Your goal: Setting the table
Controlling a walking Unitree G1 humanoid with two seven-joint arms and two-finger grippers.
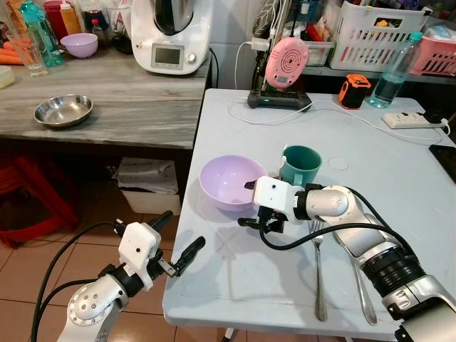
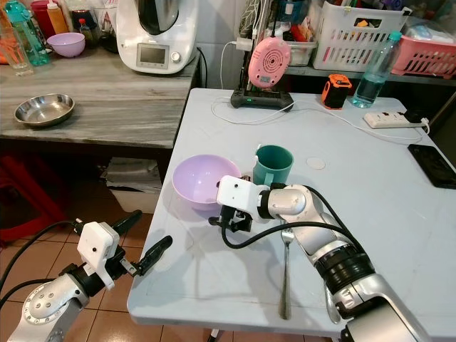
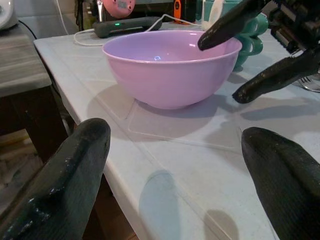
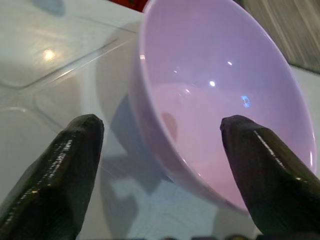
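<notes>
**Two grippers by the purple bowl**

The left gripper (image 1: 180,239) is closest to us. It hangs at the left edge of the white counter (image 1: 399,178), with its two black fingers spread wide and nothing in them. It points at the purple bowl (image 1: 231,185).

The purple bowl sits right side up on the white counter, close to the left edge. The right gripper (image 1: 249,204) is at the bowl's rim on the robot's side. It is open too, with one finger inside the bowl and one outside, and it is not squeezing the bowl.

Just behind the bowl, to the right, stands a green cup (image 1: 300,164). Right of the bowl lie a fork (image 1: 318,271) and a spoon (image 1: 358,274), both pointing long ways away from the robot.

Left of the bowl is a grey wooden counter (image 1: 128,100) with a metal dish (image 1: 63,110). The floor (image 1: 43,263) has red-brown tiles.
</notes>
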